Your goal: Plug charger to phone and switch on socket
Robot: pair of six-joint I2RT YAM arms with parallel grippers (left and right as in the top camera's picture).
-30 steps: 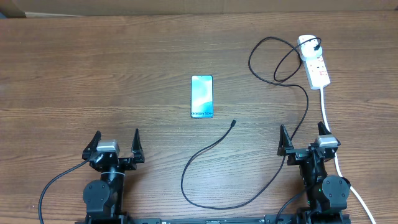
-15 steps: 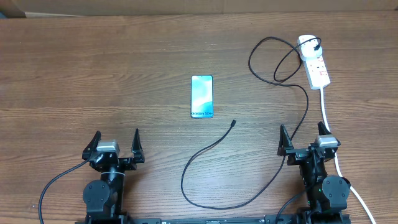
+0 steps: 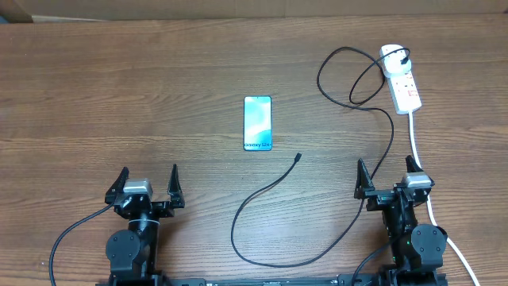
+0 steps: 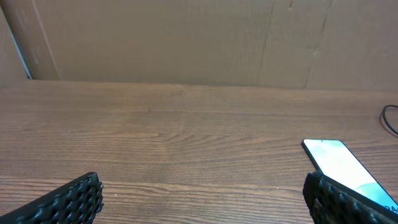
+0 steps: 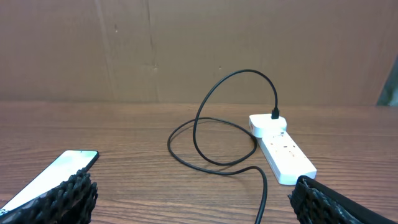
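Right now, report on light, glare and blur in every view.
Overhead: even light, soft shadows, sharp enough to show small text on the phone. Left wrist: the screen washes out pale; the left gripper shows only as dark, cropped corners. Right wrist: the socket and the charger are crisp, without glare, though the screen again reads near white.

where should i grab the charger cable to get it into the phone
Grip the charger just behind its connector tip, coming straight down from above and straddling the cable. It lies flat and the free tip points past the right of the phone, so a hold near the tip should keep it steerable.
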